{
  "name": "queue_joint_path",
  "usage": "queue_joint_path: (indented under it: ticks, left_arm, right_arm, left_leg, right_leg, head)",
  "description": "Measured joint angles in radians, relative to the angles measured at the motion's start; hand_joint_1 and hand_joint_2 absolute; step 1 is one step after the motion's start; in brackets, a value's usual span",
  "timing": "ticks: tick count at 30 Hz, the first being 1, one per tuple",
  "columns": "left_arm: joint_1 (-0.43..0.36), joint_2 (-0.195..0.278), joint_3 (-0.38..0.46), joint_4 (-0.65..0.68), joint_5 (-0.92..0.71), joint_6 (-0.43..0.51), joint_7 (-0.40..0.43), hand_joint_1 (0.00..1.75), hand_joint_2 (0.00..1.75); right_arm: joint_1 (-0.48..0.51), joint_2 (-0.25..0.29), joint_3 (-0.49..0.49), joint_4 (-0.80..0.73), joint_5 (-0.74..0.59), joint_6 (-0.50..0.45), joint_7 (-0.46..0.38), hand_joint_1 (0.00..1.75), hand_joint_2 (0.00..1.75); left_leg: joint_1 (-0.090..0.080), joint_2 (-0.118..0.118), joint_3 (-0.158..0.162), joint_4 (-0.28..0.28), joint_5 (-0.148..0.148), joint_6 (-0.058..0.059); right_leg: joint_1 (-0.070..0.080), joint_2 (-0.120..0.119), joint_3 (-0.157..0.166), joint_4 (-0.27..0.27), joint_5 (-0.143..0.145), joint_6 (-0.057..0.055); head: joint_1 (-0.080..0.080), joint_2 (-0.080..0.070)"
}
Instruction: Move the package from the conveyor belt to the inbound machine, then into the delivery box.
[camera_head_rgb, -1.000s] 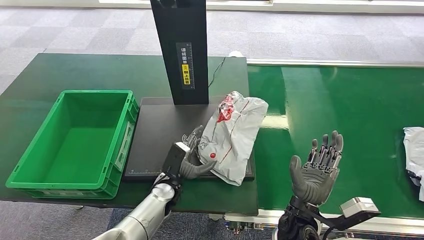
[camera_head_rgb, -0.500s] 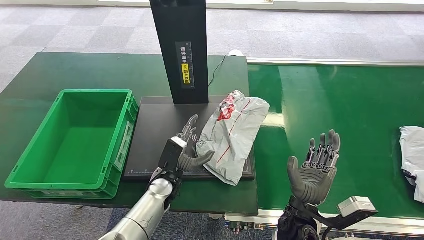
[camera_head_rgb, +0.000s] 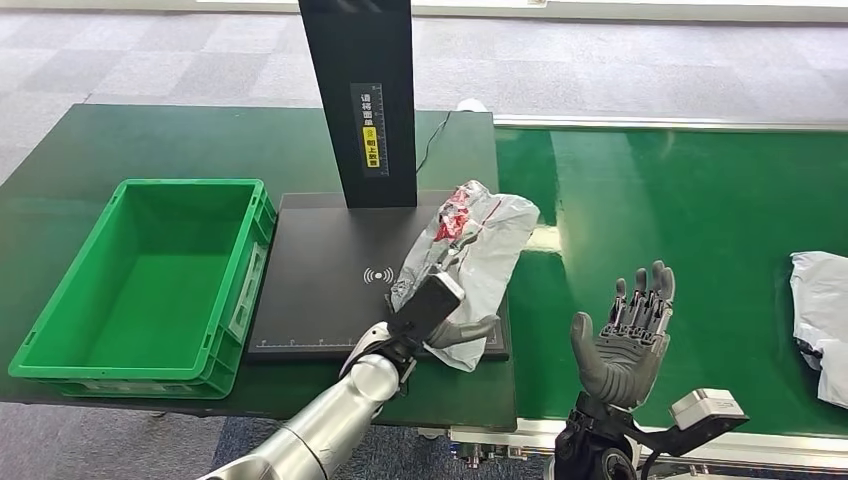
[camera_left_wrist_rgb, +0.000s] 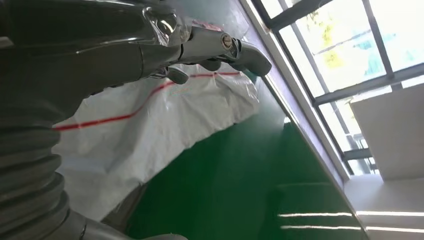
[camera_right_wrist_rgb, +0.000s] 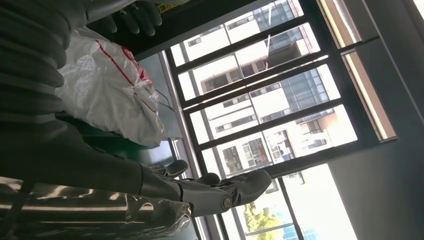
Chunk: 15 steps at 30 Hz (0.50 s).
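Package (camera_head_rgb: 462, 262) lying at centre frame on the black plate of the inbound machine (camera_head_rgb: 320, 270), far end just before the machine's upright black post, right edge hanging over toward the green conveyor belt (camera_head_rgb: 690, 220). Since a second ago, practically unmoved. Left hand (camera_head_rgb: 455, 325) shifted from the bag's left edge, where it lay beside the scan mark, to the near right corner at lower centre; scan mark now uncovered. Fingers stretched out over the top of the bag, thumb out to the right; whether actually gripping, cannot tell from either the head view or the left wrist view. Reads as a grasp being set up for the carry leftward to the green box (camera_head_rgb: 150, 280) at left of frame, which sits empty. Belt-to-machine leg looks done; box leg not yet begun.

Right hand (camera_head_rgb: 625, 335) at lower right, raised palm-up over the belt, fingers spread upward, holding nothing.

Bag itself: soft grey-white plastic mailer, crinkled and glossy, thin red line running lengthwise, red printed patch at the far end. Limp, likely to sag and slip from a shallow hold. Second pale parcel (camera_head_rgb: 820, 315) at the far right edge of the belt.
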Motion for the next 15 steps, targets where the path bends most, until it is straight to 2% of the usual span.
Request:
queue_joint_path:
  ticks: [5, 8, 15]
  left_arm:
    - [-0.035, 0.000, -0.180, 0.021, 0.087, 0.015, 0.031, 0.00, 1.75]
    - [-0.041, 0.000, -0.259, 0.034, 0.110, 0.021, 0.038, 0.00, 1.75]
    - [-0.047, 0.000, -0.334, 0.056, 0.120, 0.019, 0.047, 0.00, 1.75]
  right_arm:
    - [-0.004, 0.000, 0.001, 0.002, -0.002, -0.006, 0.000, 0.00, 1.75]
    - [-0.007, 0.000, 0.001, 0.002, -0.003, -0.006, 0.001, 0.00, 1.75]
    - [-0.007, 0.000, 0.001, 0.002, -0.003, -0.006, 0.001, 0.00, 1.75]
  left_leg:
    - [0.000, 0.000, -0.001, 0.000, 0.000, 0.000]
    - [0.000, 0.000, -0.001, 0.000, 0.000, 0.000]
    - [0.000, 0.000, -0.001, 0.000, 0.000, 0.000]
  right_leg:
    - [0.000, 0.000, -0.001, 0.000, 0.000, 0.000]
    - [0.000, 0.000, -0.001, 0.000, 0.000, 0.000]
    - [0.000, 0.000, -0.001, 0.000, 0.000, 0.000]
  head:
    - [0.000, 0.000]
    - [0.000, 0.000]
    - [0.000, 0.000]
